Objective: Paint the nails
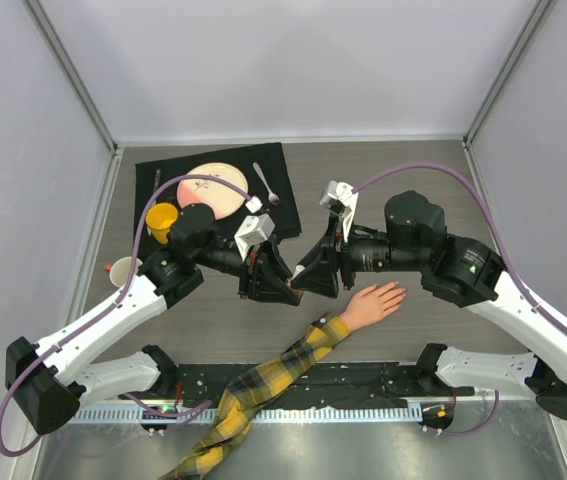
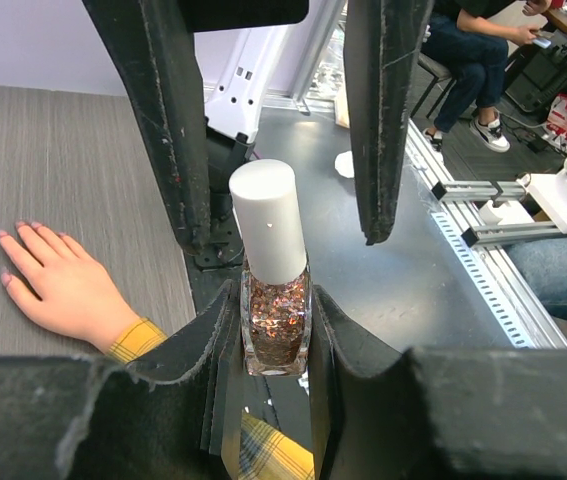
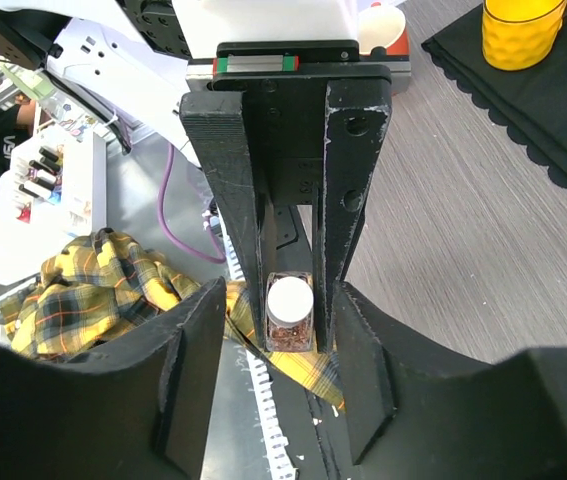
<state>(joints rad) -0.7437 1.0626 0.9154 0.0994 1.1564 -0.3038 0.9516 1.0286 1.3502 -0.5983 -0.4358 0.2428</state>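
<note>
A small nail polish bottle [image 2: 276, 325] with copper glitter and a white cap [image 2: 271, 220] stands upright, my left gripper [image 2: 275, 345] shut on its glass body. My right gripper [image 3: 281, 292] faces it, open, one finger on each side of the cap with gaps showing. Both grippers meet above mid-table [image 1: 300, 283]. The pale mannequin hand [image 1: 373, 303] lies flat with fingers spread, just right of the grippers. Its nails [image 2: 18, 228] look faintly pink. The plaid sleeve [image 1: 273, 375] runs down toward the near edge.
A black mat [image 1: 163, 175] at the back left holds a pink plate [image 1: 215, 190], a yellow cup [image 1: 161, 221] and a fork [image 1: 266, 183]. A white cup [image 1: 123, 270] stands left of the mat. A metal rail [image 1: 293, 410] crosses the near edge.
</note>
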